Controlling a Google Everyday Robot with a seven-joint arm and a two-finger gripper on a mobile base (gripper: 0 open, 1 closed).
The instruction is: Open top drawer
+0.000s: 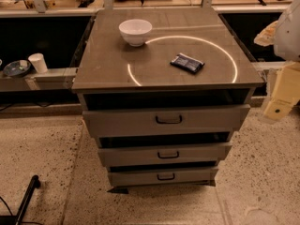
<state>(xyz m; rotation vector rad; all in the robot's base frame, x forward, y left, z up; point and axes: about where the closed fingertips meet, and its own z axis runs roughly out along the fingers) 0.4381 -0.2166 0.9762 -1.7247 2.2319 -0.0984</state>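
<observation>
Two smaller drawers [140,156] noted lowest and nearest, top drawer [122,121] seen above them, loop handle centred, pincer [279,102] held well off to its right, apart, opening and hold cannot be told, dark packet [187,63] then white bowl [135,32] set on surface [103,64], packet print unreadable

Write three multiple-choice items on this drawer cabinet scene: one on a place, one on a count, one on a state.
1. Where does the white bowl stand? A in a drawer; B on the cabinet top, rear left; C on the floor.
2. How many drawers does the cabinet have? A two; B three; C five.
3. How does the gripper stand to the handle of the top drawer? A clamped on it; B pushing it; C apart from it, at the view's right edge.

1 B: the bowl sits on the top, behind the dark snack packet.
2 B: three grey fronts are stacked.
3 C: a clear gap separates them.
</observation>
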